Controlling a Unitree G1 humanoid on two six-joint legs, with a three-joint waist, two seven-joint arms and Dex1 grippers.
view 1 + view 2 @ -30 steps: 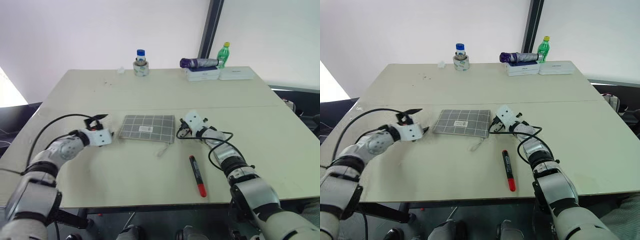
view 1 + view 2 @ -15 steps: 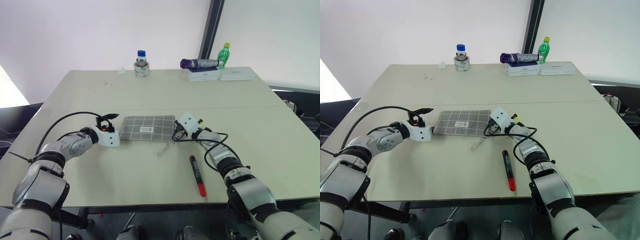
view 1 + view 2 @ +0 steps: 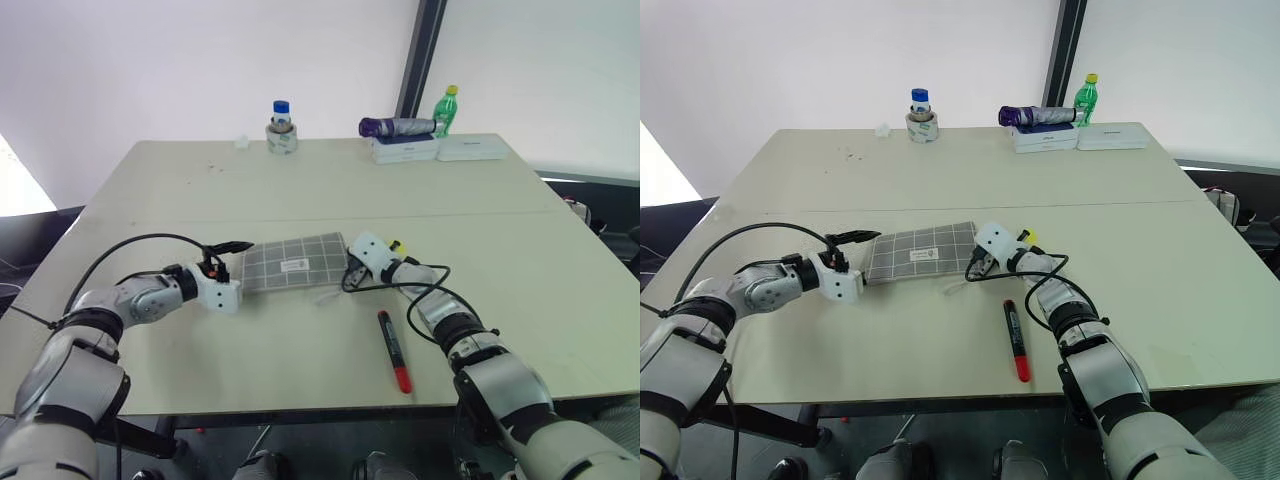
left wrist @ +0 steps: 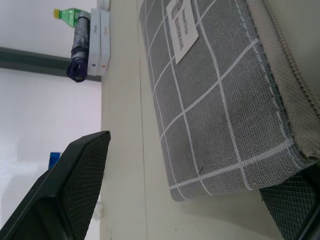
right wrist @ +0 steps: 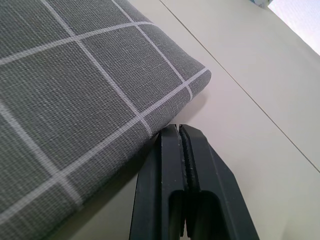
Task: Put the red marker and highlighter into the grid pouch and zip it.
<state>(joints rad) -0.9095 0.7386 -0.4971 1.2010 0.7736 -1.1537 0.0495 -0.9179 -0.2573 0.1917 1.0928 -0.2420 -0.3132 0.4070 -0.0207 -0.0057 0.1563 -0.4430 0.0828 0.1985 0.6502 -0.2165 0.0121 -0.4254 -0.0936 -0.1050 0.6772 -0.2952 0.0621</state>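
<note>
Step in hand: securing the pouch (image 3: 297,264), mid-bench; left gripper (image 3: 852,262) jaws spread around its left end; right gripper (image 5: 181,145) jaws pressed together against its right edge; marker (image 3: 393,349) near the front edge; next, clamp and open the zipper.

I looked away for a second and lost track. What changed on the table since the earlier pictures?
The left gripper, open, moved in to the grid pouch and now straddles its left end. The right gripper stayed shut at the right end, and the pouch has turned slightly. The red marker lies where it was, and the bottles at the far edge are unchanged.
</note>
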